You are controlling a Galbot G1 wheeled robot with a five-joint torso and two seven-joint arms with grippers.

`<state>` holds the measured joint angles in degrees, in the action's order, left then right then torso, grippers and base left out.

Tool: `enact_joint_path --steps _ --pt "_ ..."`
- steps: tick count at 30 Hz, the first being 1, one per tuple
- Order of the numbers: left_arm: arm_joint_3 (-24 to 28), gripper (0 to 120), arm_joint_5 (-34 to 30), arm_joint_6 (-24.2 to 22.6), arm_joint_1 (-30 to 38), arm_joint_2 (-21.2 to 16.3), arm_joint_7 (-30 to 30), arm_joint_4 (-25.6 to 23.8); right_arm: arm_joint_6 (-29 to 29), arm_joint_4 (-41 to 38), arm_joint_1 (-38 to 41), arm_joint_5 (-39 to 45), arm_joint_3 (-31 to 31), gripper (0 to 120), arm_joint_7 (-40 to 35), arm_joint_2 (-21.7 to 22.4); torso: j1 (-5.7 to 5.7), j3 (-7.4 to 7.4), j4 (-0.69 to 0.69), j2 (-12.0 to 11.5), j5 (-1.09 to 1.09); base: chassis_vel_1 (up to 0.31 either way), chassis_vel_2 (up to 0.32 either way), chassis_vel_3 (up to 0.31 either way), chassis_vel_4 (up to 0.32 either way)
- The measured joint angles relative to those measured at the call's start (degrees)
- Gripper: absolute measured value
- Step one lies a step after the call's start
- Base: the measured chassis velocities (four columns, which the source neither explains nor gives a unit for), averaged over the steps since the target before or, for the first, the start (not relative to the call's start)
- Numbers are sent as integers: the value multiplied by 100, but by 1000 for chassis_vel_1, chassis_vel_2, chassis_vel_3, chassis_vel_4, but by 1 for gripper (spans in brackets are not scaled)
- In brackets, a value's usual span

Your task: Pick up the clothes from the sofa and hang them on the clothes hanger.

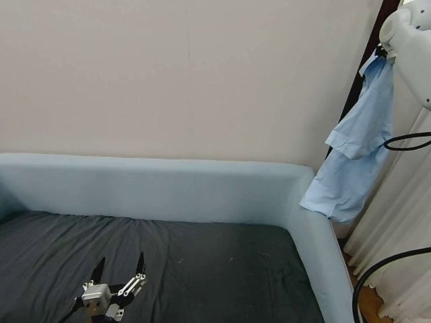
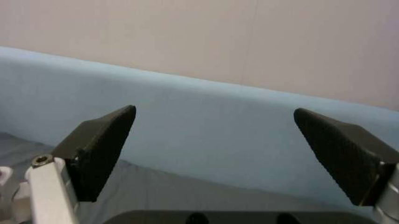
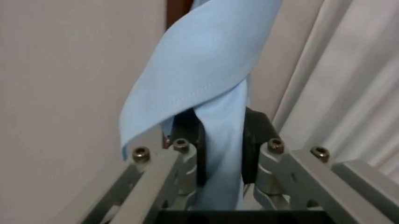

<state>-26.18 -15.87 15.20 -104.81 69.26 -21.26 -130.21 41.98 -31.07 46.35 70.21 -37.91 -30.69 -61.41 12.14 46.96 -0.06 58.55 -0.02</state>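
Observation:
A light blue shirt (image 1: 360,145) hangs at the right, beside the sofa's end, held up high by my right arm (image 1: 411,40). In the right wrist view my right gripper (image 3: 221,144) is shut on a fold of the blue shirt (image 3: 206,60), cloth pinched between its black pads (image 3: 255,140). My left gripper (image 1: 121,269) hovers well above the dark sofa seat (image 1: 202,262) with its fingers open. The left wrist view shows the open left gripper (image 2: 234,149) with its fingers (image 2: 103,149) spread wide, nothing between them, facing the sofa's pale blue backrest (image 2: 206,121).
The sofa's pale blue backrest (image 1: 155,185) and its right armrest (image 1: 320,256) border the seat. A plain wall rises behind. White curtains (image 1: 404,229) and a dark post (image 1: 357,87) stand at the right, with black cables (image 1: 377,276) hanging nearby.

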Motion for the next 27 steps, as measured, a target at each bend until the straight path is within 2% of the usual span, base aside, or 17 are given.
enact_joint_path --steps 3,5,7,8,12,13,16,17,22,23,27 --pt "19 100 27 17 -6 5 5 9 0 -210 -11 10 -23 30 42 42 0 0 3 0 -2 0 0 0 0" --pt "21 100 30 17 -6 5 6 9 0 -279 -20 19 -25 33 41 64 0 0 3 0 -2 0 0 0 0" --pt "24 100 36 18 0 -4 9 9 0 -510 -47 125 -24 45 -28 146 0 0 0 0 -1 0 0 0 0" --pt "24 100 36 18 0 -4 9 9 0 -510 -47 125 -24 45 -28 146 0 0 0 0 -1 0 0 0 0" --pt "61 100 39 19 26 -11 11 26 0 -1197 -116 594 -83 60 -316 415 0 0 -2 0 -1 0 0 0 0" --pt "61 100 39 19 26 -11 11 26 0 -1197 -116 594 -83 60 -316 415 0 0 -2 0 -1 0 0 0 0" --pt "120 100 69 10 43 1 12 50 0 -1921 -190 1059 -97 77 -679 711 0 0 1 0 -2 0 0 0 0" --pt "120 100 69 10 43 1 12 50 0 -1921 -190 1059 -97 77 -679 711 0 0 1 0 -2 0 0 0 0" --pt "156 100 148 5 35 29 12 77 -1 -3118 -410 1612 165 97 -1285 1159 0 0 0 0 -2 0 0 0 0" --pt "156 100 148 5 35 29 12 77 -1 -3118 -410 1612 165 97 -1285 1159 0 0 0 0 -2 0 0 0 0" --pt "203 100 219 61 39 86 20 103 -199 -4470 -1004 1808 683 100 -1138 1719 0 -1 0 0 -2 0 0 0 0"
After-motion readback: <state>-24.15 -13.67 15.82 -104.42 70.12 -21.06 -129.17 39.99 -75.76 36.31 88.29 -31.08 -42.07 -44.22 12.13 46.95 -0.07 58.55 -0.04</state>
